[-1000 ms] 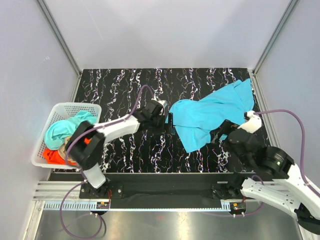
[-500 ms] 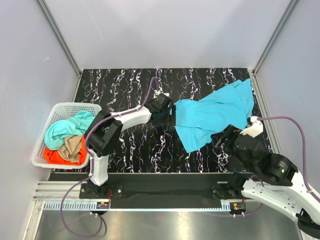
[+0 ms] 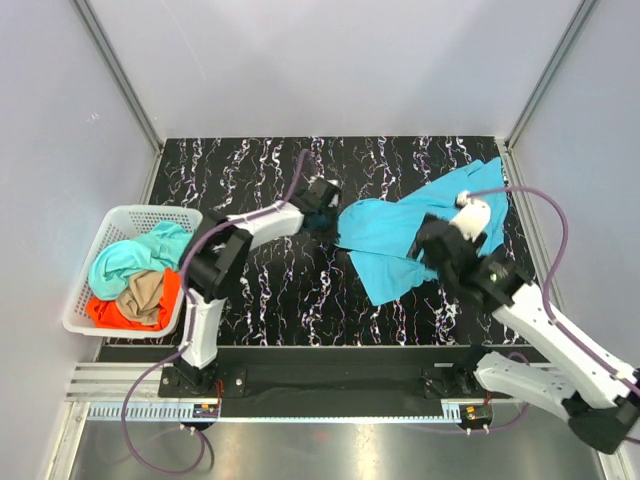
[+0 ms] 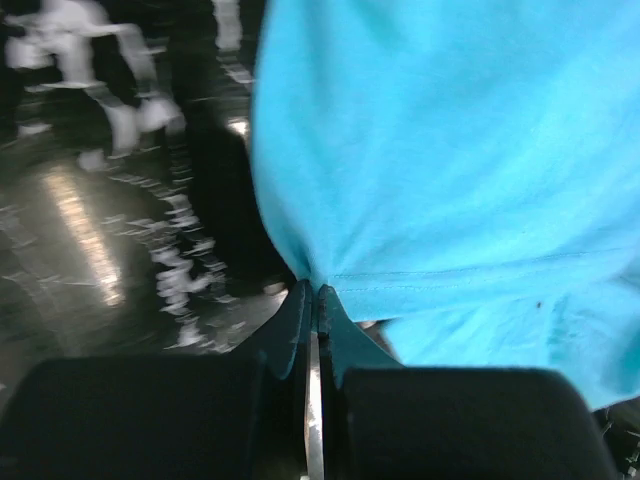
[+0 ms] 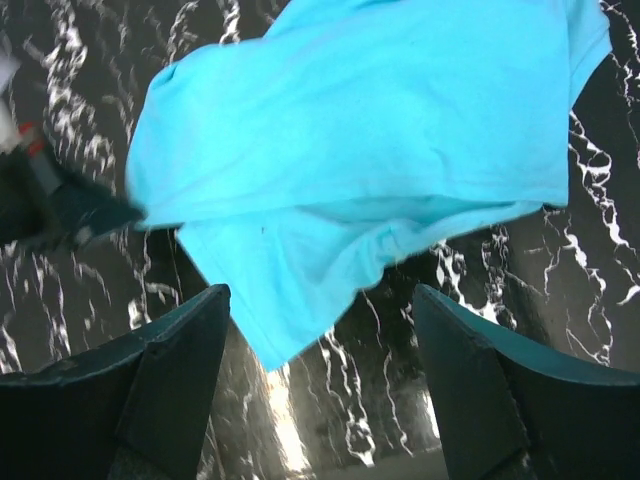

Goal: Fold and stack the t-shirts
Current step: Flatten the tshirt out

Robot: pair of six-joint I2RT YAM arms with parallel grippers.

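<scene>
1. The bright cyan soft cloth t-shirt [image 3: 420,235] lies rumpled on the right half of the black, white-veined bench [image 3: 250,170]. It runs from the far right corner toward the middle, with one part doubled under another rather than spread flat.
2. The left gripper [image 3: 328,218] sits at the shirt's left edge, jaws closed tight on a small tuck of the hem. The left wrist view shows only a sliver of cloth between the tips.
3. The right gripper [image 3: 440,245] hangs over the shirt's middle with jaws wide apart, holding nothing.
4. By the look of it, the step in hand is drawing the cyan t-shirt out flat; no fold is made yet.
5. Risks:
   - The left pinch is thin, so a brisk pull could slip the hem free.
   - Gripped on one side only, the cloth may drag as a bunch instead of opening.
   - If the right jaws close on the doubled part, they could catch two layers — and lock the crease in.
6. Just beside the bench's left edge stands a white plastic lattice basket [image 3: 140,212]. It holds a mint-teal t-shirt [image 3: 125,258], a tan t-shirt [image 3: 143,290] and an orange-red t-shirt [image 3: 110,312] — all unfolded.
</scene>
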